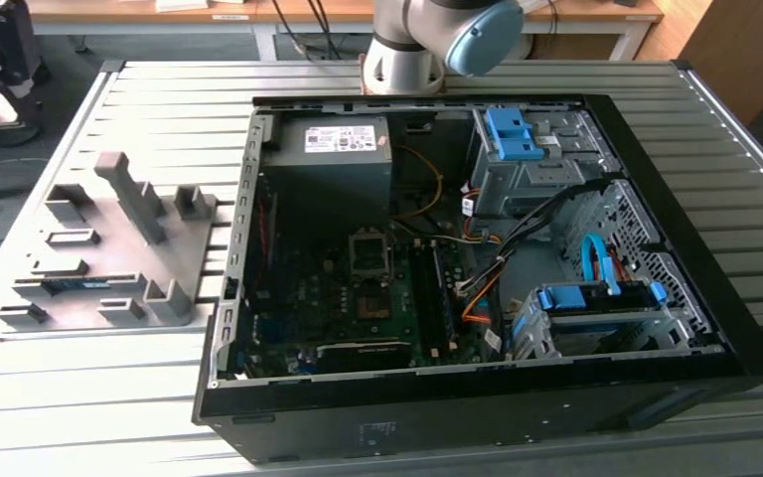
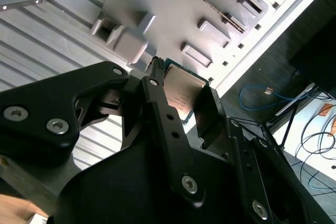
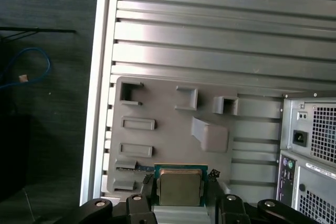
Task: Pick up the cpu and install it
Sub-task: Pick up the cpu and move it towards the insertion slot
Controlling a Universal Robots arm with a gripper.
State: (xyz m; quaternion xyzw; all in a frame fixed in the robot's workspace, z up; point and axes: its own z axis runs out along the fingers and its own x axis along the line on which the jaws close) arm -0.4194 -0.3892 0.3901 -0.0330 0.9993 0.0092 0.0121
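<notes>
Slatted aluminium table (image 1: 130,99). Open black computer case (image 1: 488,417) with dark metal-framed socket (image 1: 370,253) inside; install still left to do. Grey moulded fixture tray (image 1: 103,263) at 9 o'clock of case in exterior view. Black two-finger gripper (image 3: 180,182) clamped on small square silver-topped cpu (image 3: 180,187), over tray edge; pickup looks done. Cpu lies flat, lid facing first wrist camera. Square, so no long axis.

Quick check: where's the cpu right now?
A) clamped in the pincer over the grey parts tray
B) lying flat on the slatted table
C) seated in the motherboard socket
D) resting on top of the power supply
A: in the first wrist view the cpu sits clamped in the pincer, with the grey parts tray in the background behind it.
</notes>
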